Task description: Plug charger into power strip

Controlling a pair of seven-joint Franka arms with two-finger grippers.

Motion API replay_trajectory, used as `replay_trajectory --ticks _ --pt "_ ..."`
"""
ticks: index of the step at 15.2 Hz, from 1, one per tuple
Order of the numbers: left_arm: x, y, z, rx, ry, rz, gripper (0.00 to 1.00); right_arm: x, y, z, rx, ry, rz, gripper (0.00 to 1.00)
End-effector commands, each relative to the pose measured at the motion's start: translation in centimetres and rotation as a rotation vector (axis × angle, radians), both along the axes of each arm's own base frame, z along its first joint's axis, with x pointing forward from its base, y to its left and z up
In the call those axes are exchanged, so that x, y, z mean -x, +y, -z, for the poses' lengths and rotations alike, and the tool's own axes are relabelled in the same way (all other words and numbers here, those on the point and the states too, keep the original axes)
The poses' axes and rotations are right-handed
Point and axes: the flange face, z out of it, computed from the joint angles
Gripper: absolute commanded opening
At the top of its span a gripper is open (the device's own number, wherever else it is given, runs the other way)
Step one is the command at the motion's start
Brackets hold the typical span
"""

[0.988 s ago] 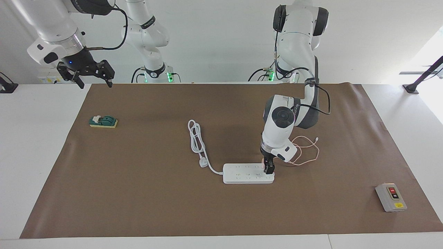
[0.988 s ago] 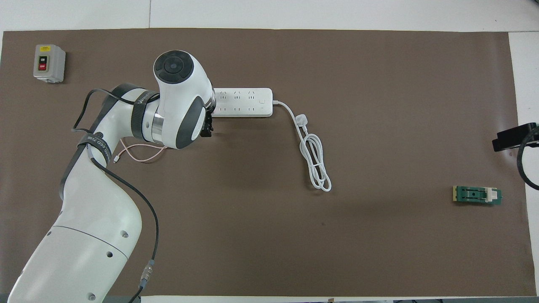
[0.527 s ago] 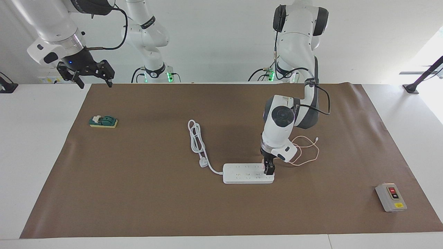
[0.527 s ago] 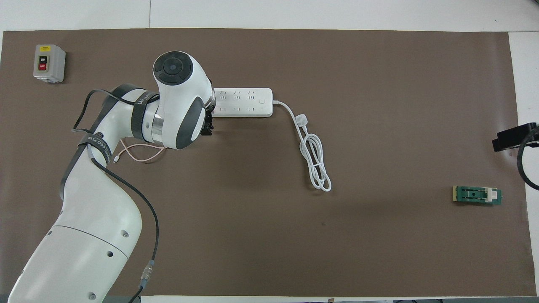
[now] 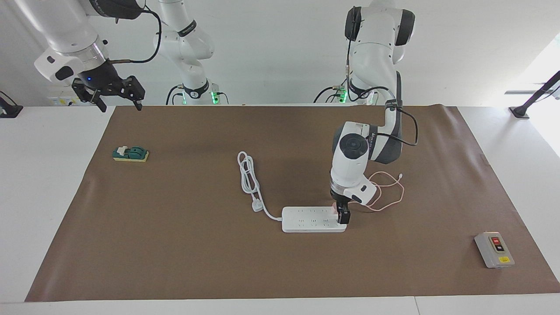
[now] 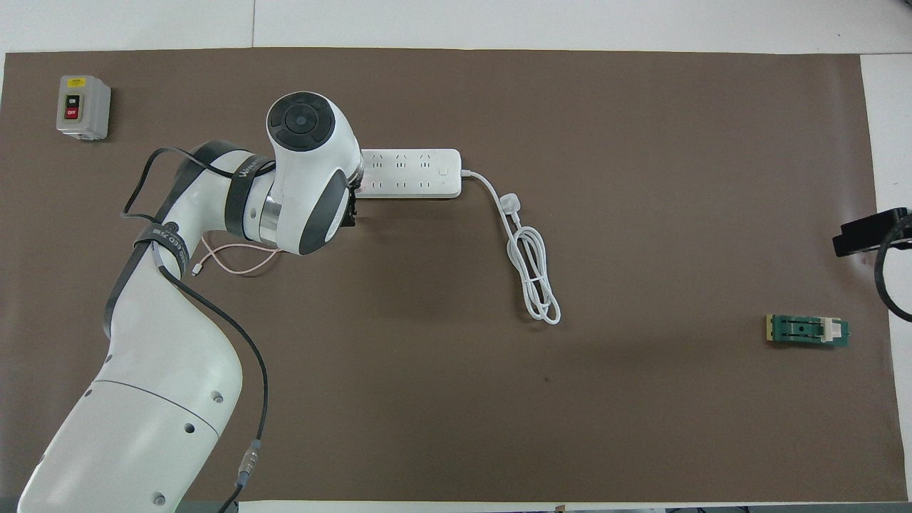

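Facing view: power strip [image 5: 313, 219] lies flat mid-bench on the brown mat [image 5: 175, 245], its thick white cord [image 5: 250, 179] looped toward the robots. Left pincer [image 5: 341, 217] points straight down at the strip's end toward the left arm's side, fingers around the pink charger [image 5: 335, 211], which sits against the strip's top face. Whether the prongs are seated cannot be told. Thin pink cable [image 5: 389, 192] curls on the mat just beside the arm. Right pincer [image 5: 117, 97] hangs high over the bench edge at the right arm's end, fingers spread, holding nothing; that arm waits. Green block [image 5: 130, 154] and grey switch box [image 5: 494, 249] lie well apart from the strip.

Overhead view: left arm's wrist covers the strip's [image 6: 410, 173] end and most of the charger. Cable [image 6: 235, 260] shows beneath the arm.
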Motion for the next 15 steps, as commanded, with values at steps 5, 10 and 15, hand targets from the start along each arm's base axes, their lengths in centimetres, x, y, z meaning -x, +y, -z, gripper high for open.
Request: replay_trajectory --ticks 5,10,15 --pt "-0.6 0.9 -5.2 -0.034 0.075 -0.037 1.00 0.6 0.0 -0.1 -0.002 0.004 -0.014 1.00" --pt "-0.8 4.1 -13.4 0.006 0.046 -0.007 1.00 0.6 0.0 -0.1 -0.002 0.004 -0.014 1.00" --pt "-0.2 10.7 -18.9 -0.013 0.091 0.325 1.00 0.6 -0.1 -0.1 -0.002 0.004 -0.013 1.00"
